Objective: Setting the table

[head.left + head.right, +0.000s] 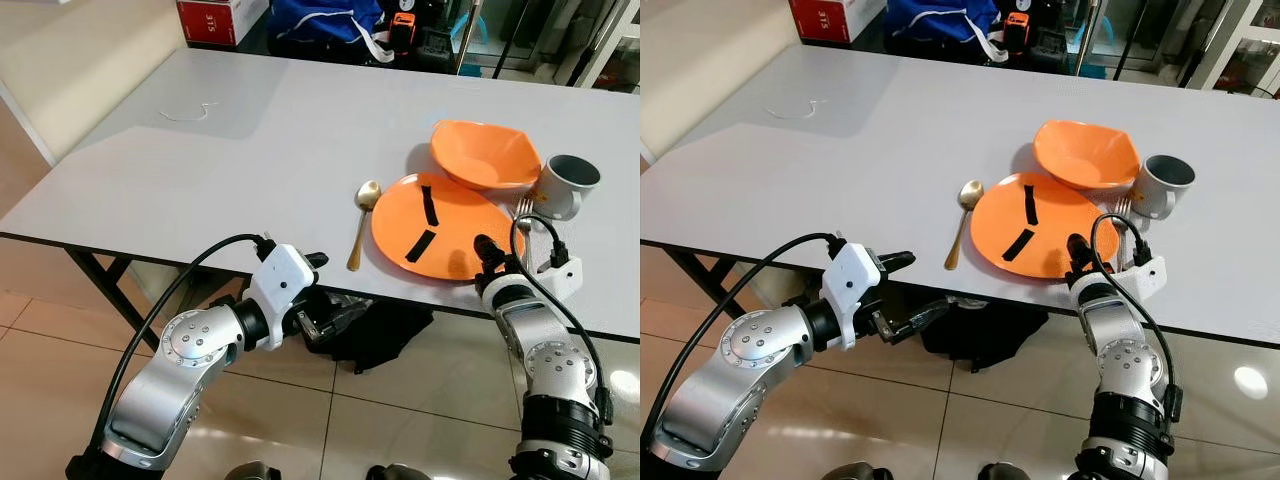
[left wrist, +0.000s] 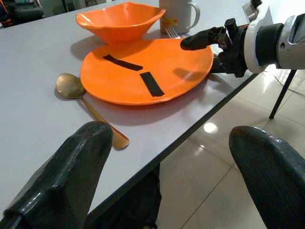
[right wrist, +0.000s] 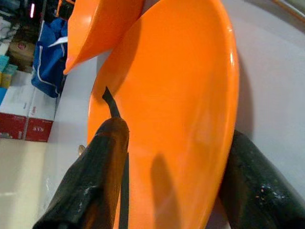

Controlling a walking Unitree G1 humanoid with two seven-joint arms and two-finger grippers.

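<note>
An orange plate (image 1: pixel 440 225) with two black tape strips lies near the table's front edge. An orange bowl (image 1: pixel 485 155) rests on its far rim. Beside them are a grey mug (image 1: pixel 565 185), a fork (image 1: pixel 524 212) and, left of the plate, a gold spoon (image 1: pixel 362 220). My right gripper (image 1: pixel 484 258) is open at the plate's near right rim, one finger (image 2: pixel 205 38) hovering over the plate, the other beside the rim. My left gripper (image 1: pixel 915 288) is open with nothing in it, in front of the table edge, pointing toward the spoon.
The grey table (image 1: pixel 250 150) carries a thin white cord (image 1: pixel 185 112) at far left. A black bag (image 1: pixel 370 335) lies on the tiled floor under the table. Behind the table sit a blue bag (image 1: pixel 320 20) and a red-and-white box (image 1: pixel 215 18).
</note>
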